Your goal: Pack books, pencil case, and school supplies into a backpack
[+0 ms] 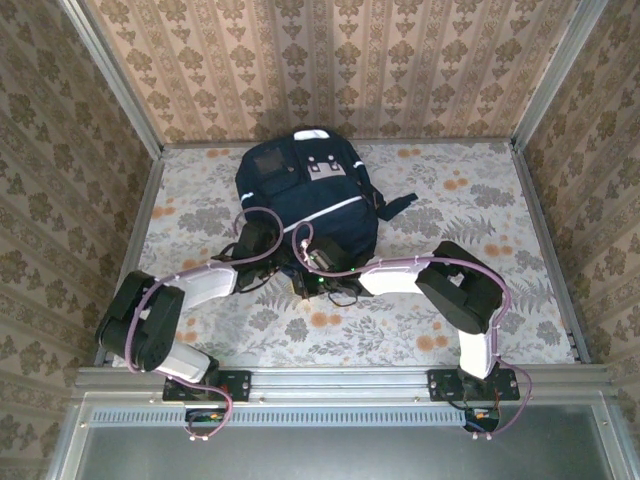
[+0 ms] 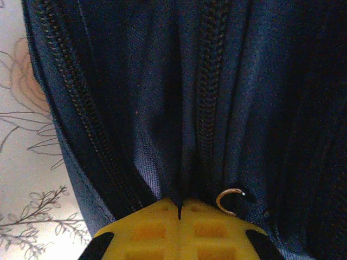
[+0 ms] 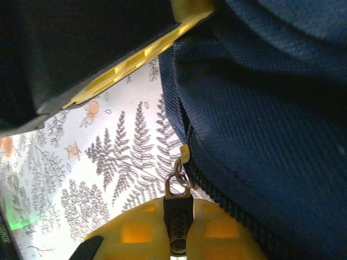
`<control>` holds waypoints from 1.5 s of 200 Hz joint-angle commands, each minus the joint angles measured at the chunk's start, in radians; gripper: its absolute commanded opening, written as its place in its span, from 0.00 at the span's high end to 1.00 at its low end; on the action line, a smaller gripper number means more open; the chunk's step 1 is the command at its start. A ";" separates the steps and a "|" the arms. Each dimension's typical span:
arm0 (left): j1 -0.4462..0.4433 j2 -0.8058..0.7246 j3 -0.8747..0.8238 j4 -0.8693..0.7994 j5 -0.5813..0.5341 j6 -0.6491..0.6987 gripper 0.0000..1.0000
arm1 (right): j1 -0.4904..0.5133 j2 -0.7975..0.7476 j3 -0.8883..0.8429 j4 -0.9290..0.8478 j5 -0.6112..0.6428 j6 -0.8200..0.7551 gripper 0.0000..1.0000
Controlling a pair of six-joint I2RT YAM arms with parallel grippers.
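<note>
The dark navy backpack [image 1: 300, 195] lies at the back middle of the table, with both grippers at its near edge. My left gripper [image 1: 272, 258] is shut on a pinched fold of the backpack's fabric [image 2: 179, 208], between two zipper tracks and beside a small metal ring [image 2: 230, 200]. Just to its right, my right gripper [image 1: 312, 272] is shut on a black zipper pull [image 3: 178, 222] whose metal loop [image 3: 176, 187] hangs from the slider at the backpack's edge [image 3: 271, 108]. The books, pencil case and school supplies are out of view.
A floral cloth covers the table [image 1: 450, 330], bare to the left, right and front of the backpack. Patterned walls [image 1: 60, 180] close in three sides. A backpack strap [image 1: 400, 203] trails to the right. The left gripper's yellow finger [image 3: 135, 54] hangs close above the right one.
</note>
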 commanded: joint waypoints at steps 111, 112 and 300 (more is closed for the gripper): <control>0.169 -0.042 0.005 -0.049 -0.003 0.076 1.00 | -0.048 -0.276 -0.166 -0.306 0.097 -0.227 1.00; 0.169 -0.045 0.006 -0.052 -0.004 0.076 1.00 | -0.049 -0.277 -0.166 -0.308 0.097 -0.228 1.00; 0.447 -0.047 0.415 -0.555 0.006 0.262 1.00 | -0.273 -0.278 -0.178 -0.133 0.140 -0.313 1.00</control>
